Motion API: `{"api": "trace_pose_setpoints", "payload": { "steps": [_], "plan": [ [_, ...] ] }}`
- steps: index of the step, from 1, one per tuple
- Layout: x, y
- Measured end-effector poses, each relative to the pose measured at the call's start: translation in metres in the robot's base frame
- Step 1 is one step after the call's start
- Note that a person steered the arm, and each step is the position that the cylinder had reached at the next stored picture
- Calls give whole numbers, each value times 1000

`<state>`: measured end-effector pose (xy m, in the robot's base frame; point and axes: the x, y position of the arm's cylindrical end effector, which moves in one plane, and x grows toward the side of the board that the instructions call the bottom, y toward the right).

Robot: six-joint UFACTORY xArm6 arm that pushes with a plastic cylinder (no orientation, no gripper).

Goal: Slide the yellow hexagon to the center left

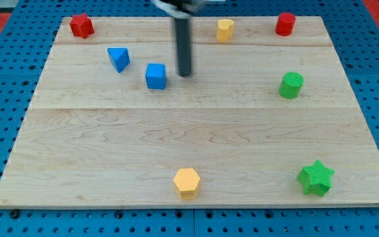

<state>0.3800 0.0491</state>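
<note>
The yellow hexagon (187,181) lies near the bottom edge of the wooden board (110,145), about midway across. My tip (185,73) is in the upper middle of the board, far above the hexagon and just right of the blue cube (155,76), apart from it. The rod rises from the tip to the view's top.
A blue triangle (118,58) lies left of the blue cube. A red star (81,26) is at the top left, a small yellow block (225,29) at top centre, a red cylinder (285,24) at top right, a green cylinder (291,85) at right, a green star (316,177) at bottom right.
</note>
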Motion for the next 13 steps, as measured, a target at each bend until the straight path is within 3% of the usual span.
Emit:
{"api": "trace_pose_setpoints", "payload": {
  "steps": [1, 2, 3, 4, 5, 7, 8, 9, 10, 11, 12, 13],
  "plan": [
    [35, 54],
    [152, 76],
    [230, 48],
    [208, -78],
    [134, -148],
    [204, -82],
    [200, -172],
    [109, -156],
    [89, -155],
    [153, -114],
    [175, -189],
    [101, -176]
  ]
}}
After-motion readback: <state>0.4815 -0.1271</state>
